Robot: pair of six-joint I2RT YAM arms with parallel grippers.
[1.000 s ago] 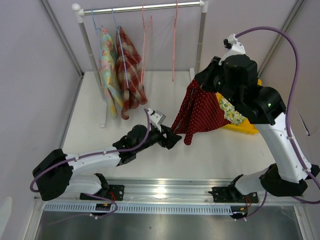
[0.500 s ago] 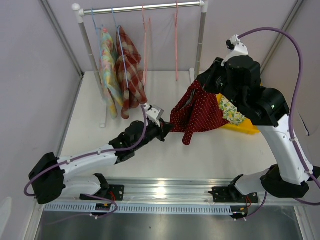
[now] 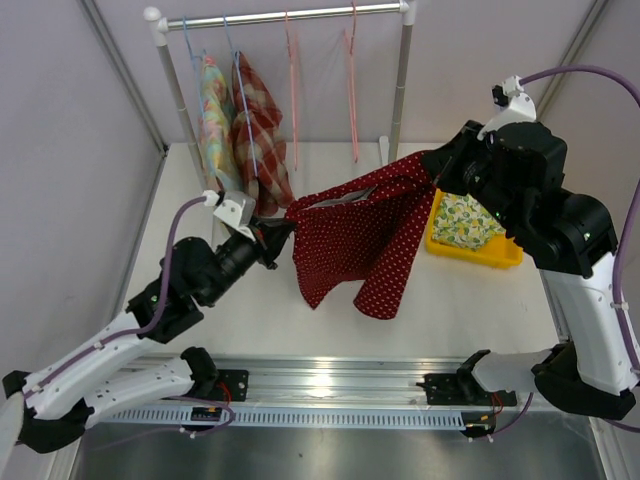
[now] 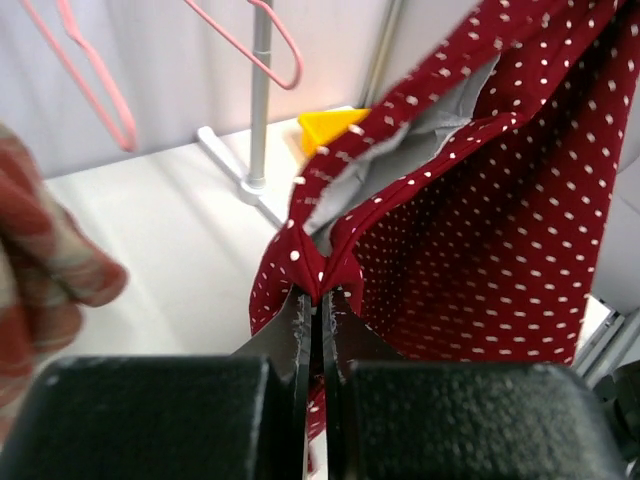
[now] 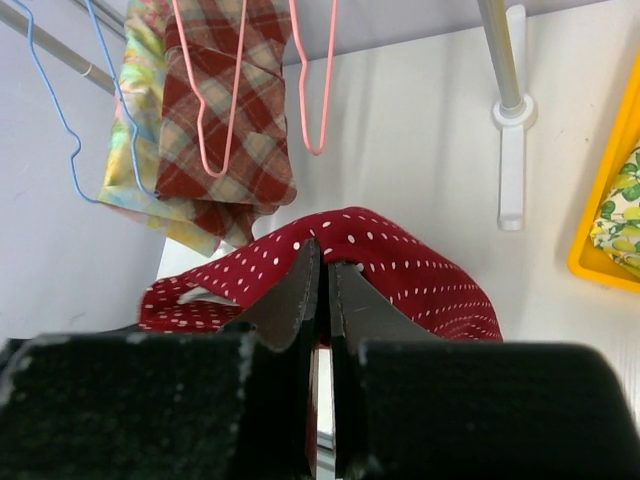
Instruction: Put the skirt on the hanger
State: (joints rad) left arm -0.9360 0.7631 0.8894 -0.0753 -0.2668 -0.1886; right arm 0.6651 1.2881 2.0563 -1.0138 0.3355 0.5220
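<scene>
Well, skirt [image 3: 360,235]: red with white dots, held up in the air in front of the clothes rack [image 3: 290,16]. Its waistband is taut and its hem droops toward the table [image 3: 460,300]; I cannot tell whether the hem touches.
Left gripper [image 4: 322,300]: fingers pressed together on a bunched corner of the waistband, at the end nearer the rack's left post.
Right gripper [image 5: 325,275]: pinching the other end of the waistband, in front of the rack's right post. From above, its fingertips are in view at the waistband.
Pink hangers [image 3: 353,90]: two, bare, on the rack's rail behind the skirt; their tops are cut off in the wrist views.
Hung garments [image 3: 255,130]: one plaid and one floral, at the rack's left end.
Yellow tray [image 3: 480,250]: right of the rack, partly hidden by the right arm, with floral cloth inside.
</scene>
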